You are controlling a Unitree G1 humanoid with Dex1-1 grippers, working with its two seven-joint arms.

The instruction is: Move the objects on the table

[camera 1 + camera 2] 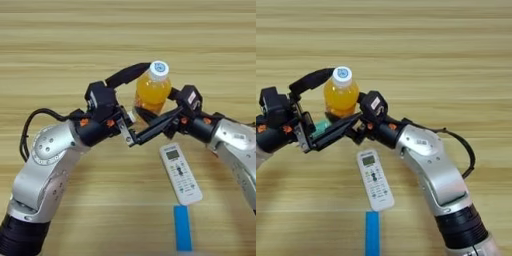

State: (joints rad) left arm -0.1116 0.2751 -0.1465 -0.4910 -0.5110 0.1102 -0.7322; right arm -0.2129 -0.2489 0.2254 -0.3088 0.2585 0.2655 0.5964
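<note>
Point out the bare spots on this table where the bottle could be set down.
Bare wood spans the far table beyond the orange-drink bottle, and the near strip left of the white remote and blue strip. It is crowded mid-table, where the left gripper and right gripper meet around the bottle.

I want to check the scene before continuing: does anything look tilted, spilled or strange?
Nothing is spilled. The orange-drink bottle stands upright, capped, with both grippers crowded around it: left gripper, right gripper. A white remote lies flat and askew to the blue strip.
</note>
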